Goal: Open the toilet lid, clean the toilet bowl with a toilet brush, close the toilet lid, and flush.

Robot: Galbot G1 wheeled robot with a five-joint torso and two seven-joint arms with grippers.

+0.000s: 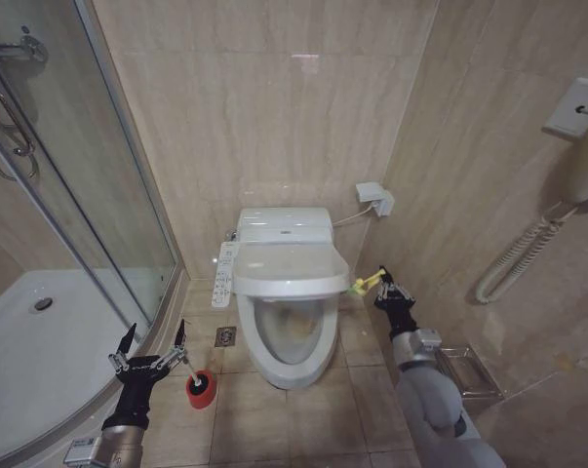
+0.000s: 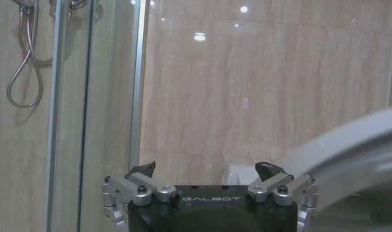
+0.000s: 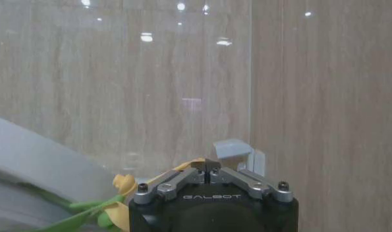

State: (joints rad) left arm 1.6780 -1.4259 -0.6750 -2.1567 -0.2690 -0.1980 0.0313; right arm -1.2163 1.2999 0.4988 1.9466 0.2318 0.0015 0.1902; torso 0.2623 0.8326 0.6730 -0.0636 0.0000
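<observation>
The toilet lid (image 1: 289,268) is lifted partway and hangs tilted over the toilet bowl (image 1: 295,336), whose yellow-brown stained inside shows below it. My right gripper (image 1: 383,288) is at the lid's right edge, shut on the yellow-green strap (image 1: 364,285). In the right wrist view the gripper (image 3: 209,166) has its fingers together, with the strap (image 3: 115,205) and the lid (image 3: 35,162) beside it. My left gripper (image 1: 153,343) stands open just above the red holder (image 1: 202,390) with the toilet brush (image 1: 188,369) in it. In the left wrist view that gripper (image 2: 205,169) holds nothing.
The white shower tray (image 1: 40,336) and its curved glass door (image 1: 108,224) fill the left side. A button panel (image 1: 224,273) hangs on the bowl's left and a floor drain (image 1: 225,336) lies below it. A wire rack (image 1: 466,372) and wall phone (image 1: 586,156) are on the right.
</observation>
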